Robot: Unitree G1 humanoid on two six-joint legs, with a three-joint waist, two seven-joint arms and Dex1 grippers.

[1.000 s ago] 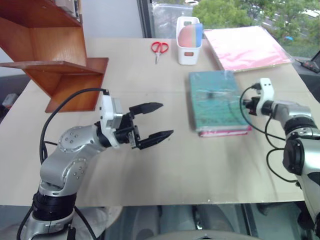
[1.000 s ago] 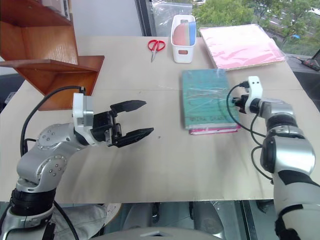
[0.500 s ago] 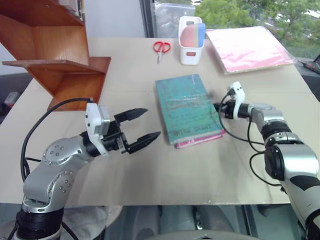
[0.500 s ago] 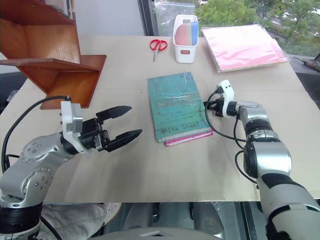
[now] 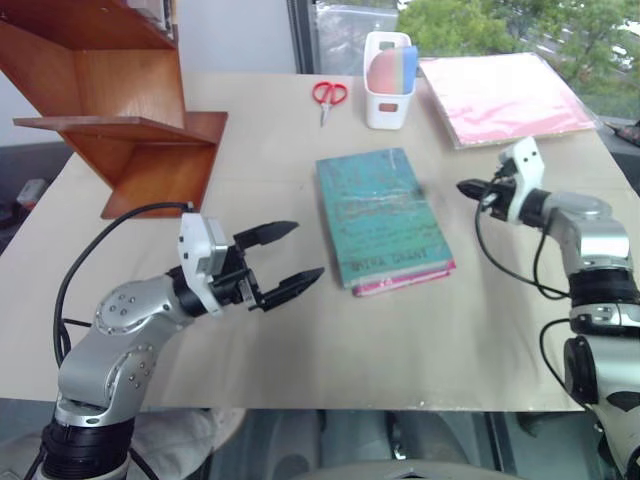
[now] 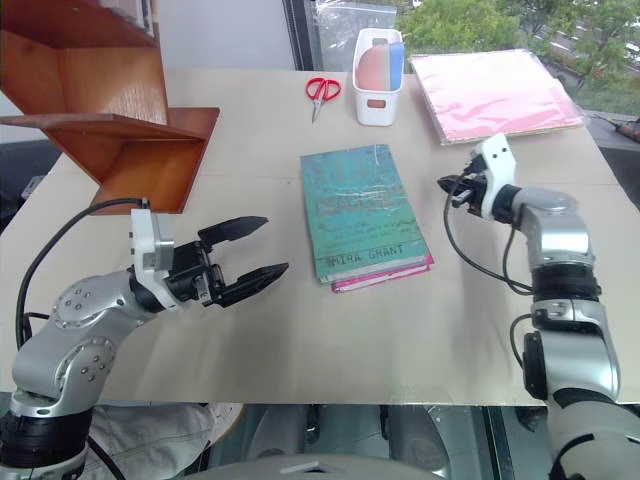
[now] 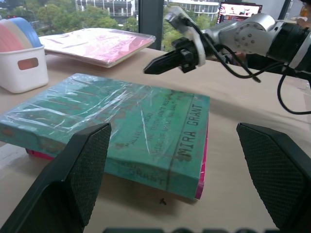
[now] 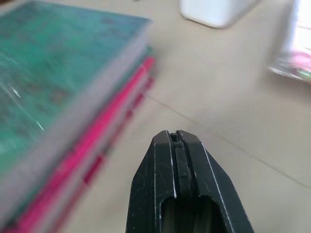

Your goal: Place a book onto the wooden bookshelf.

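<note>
The teal-green book (image 5: 380, 215) lies flat mid-table, slightly skewed, on top of a smaller magenta-pink book (image 5: 405, 283). The wooden bookshelf (image 5: 130, 110) stands at the table's far left. My left gripper (image 5: 305, 250) is open and level, a short way left of the book and pointing at it, with nothing between its fingers. My right gripper (image 5: 462, 186) is shut and empty. It hovers just right of the book's far right corner, clear of it, and the left wrist view shows the right gripper (image 7: 148, 69) beyond the book (image 7: 121, 126).
Red scissors (image 5: 328, 95), a white container (image 5: 388, 80) and a pale pink folder (image 5: 505, 95) lie along the table's far side. The bare tabletop (image 5: 260, 180) stretches between the book and the shelf.
The book and the pink one under it slid left and turned a little with the right gripper against their edge. That gripper has since lifted away to the right. The left gripper barely moved.
</note>
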